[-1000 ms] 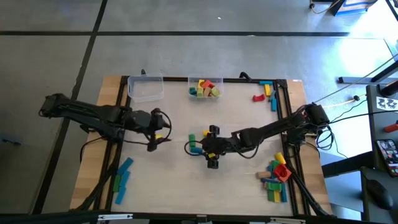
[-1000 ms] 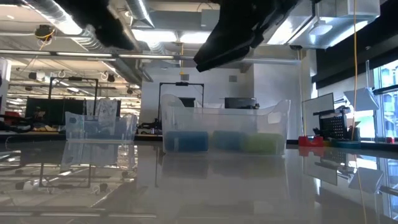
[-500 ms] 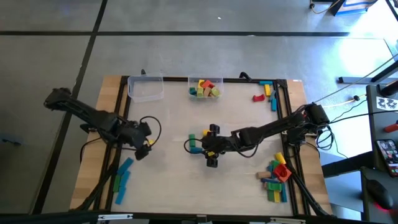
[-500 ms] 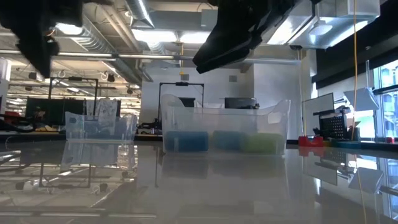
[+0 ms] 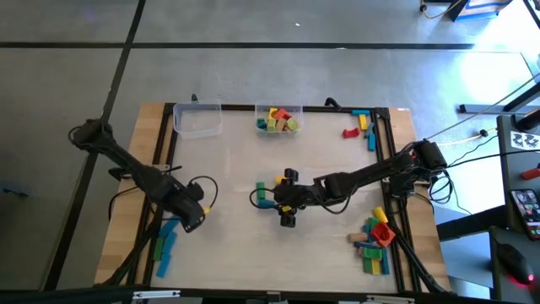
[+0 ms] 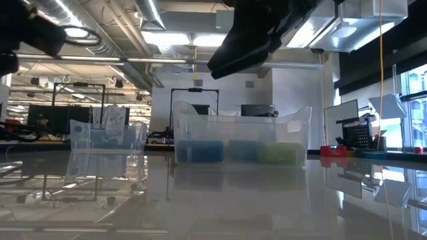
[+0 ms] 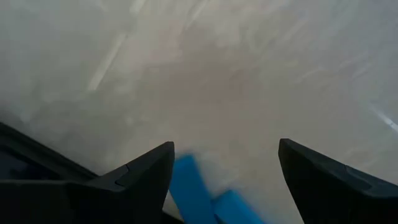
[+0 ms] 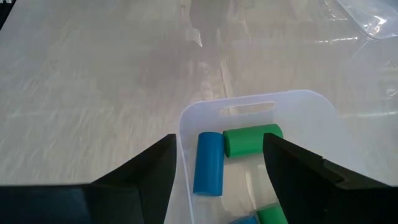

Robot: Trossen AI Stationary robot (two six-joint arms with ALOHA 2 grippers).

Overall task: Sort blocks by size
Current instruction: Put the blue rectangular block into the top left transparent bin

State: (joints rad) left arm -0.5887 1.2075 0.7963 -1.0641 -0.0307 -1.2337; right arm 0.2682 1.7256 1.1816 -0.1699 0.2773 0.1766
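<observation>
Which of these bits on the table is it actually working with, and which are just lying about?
Working with:
- blue blocks under the left gripper
- blocks in the middle tub under the right gripper

Lying about:
- other block piles
- empty clear tub

Overhead straight down; low level across table; wrists close. Shared: clear tub.

Blocks inside central tub
</observation>
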